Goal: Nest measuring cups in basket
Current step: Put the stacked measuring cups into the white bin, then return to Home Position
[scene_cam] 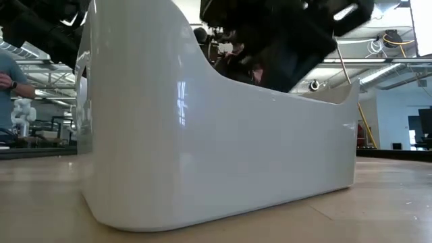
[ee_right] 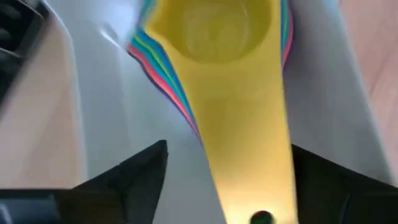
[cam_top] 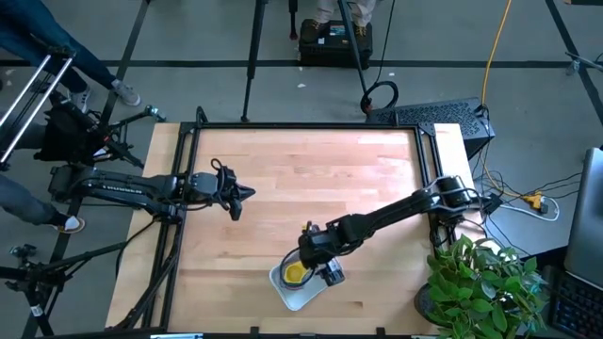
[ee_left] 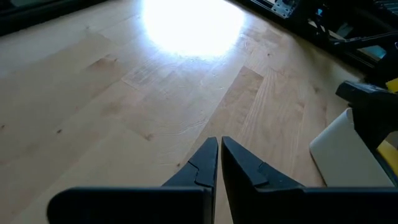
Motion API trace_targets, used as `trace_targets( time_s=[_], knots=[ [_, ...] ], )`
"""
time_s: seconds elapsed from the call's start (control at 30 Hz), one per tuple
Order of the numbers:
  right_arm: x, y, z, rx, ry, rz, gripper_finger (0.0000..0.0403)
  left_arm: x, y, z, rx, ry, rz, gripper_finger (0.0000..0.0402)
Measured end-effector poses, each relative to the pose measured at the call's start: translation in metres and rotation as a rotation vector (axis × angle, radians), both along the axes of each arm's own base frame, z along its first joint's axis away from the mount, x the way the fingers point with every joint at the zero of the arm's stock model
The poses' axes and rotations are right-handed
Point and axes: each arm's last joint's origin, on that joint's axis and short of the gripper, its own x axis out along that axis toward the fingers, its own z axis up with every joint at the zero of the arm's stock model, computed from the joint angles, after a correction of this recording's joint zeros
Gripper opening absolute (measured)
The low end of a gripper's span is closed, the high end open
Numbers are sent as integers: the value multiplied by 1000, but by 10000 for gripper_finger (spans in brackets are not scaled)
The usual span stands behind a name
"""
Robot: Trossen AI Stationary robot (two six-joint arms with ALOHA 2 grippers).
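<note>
Seemingly nearly done: the yellow cup (ee_right: 214,37) tops the nested stack in the basket (cam_top: 290,299). Right gripper (cam_top: 316,267) stands open astride its handle; left gripper (cam_top: 243,193), closed, waits apart.

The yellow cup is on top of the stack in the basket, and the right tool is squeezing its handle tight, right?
Not quite. The yellow cup does sit on top of the stack in the basket, but the right tool is open: in the right wrist view its fingers stand apart on either side of the handle, not squeezing it.
</note>
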Motion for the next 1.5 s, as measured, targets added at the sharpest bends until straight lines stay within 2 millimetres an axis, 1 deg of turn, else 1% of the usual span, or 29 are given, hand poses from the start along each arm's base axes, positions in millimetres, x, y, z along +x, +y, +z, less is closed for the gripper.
trace_targets(
  time_s=[0.1, 0.23, 0.3, 0.4, 0.47, 0.5, 0.57, 0.63, 0.7, 0.77, 0.8, 0.83, 0.9, 0.93, 1.0, 1.1, 1.23, 1.3, 1.47, 1.5],
  knots=[
    [-3, -1, 14, 18, -27, -7, 291, 0, 0, 0, 0, 0, 0, 24],
    [-9, -3, 36, 21, -93, 23, 290, 0, 0, 0, -9, -1, -9, 24],
    [-13, -6, 51, 10, -151, 34, 286, 1, -1, 1, -21, -8, -30, 24],
    [-22, -20, 83, -10, -331, 10, 268, 2, -2, 4, -40, -47, -56, 24],
    [-34, -39, 101, -8, -478, -39, 244, 4, -2, 7, -33, -78, -79, 24],
    [-43, -51, 108, 1, -553, -72, 228, 5, -3, 10, -25, -86, -88, 24],
    [-65, -78, 114, 2, -667, -144, 193, 7, -3, 19, -6, -109, -115, 24],
    [-95, -104, 117, -11, -764, -223, 151, 9, -4, 29, 29, -127, -160, 23],
    [-128, -125, 120, -30, -876, -302, 105, 7, -4, 44, 79, -129, -208, 21],
    [-163, -139, 123, -45, -988, -370, 57, 3, -5, 64, 136, -147, -231, 9],
    [-179, -143, 124, -57, -1038, -397, 32, -1, -5, 73, 165, -161, -239, 5],
    [-194, -145, 125, -63, -1083, -413, 16, -6, -5, 79, 195, -174, -246, 5],
    [-221, -147, 125, -81, -1158, -443, 9, -15, -4, 87, 253, -213, -252, 5],
    [-232, -147, 124, -86, -1189, -454, 8, -19, -4, 88, 271, -232, -249, 4],
    [-249, -146, 119, -87, -1244, -476, 3, -28, -4, 81, 290, -239, -221, 3],
    [-266, -144, 104, -82, -1283, -496, 1, -35, -4, 66, 307, -265, -192, 3],
    [-275, -143, 75, -74, -1312, -546, 0, -37, -4, 47, 339, -326, -187, 2],
    [-276, -143, 59, -61, -1341, -569, 0, -38, -4, 35, 345, -330, -188, 2],
    [-275, -143, 14, -28, -1332, -585, 0, -37, -4, 0, 331, -358, -178, 1],
    [-275, -143, 15, -16, -1354, -587, 0, -38, -4, -7, 320, -366, -174, 1]
  ],
)
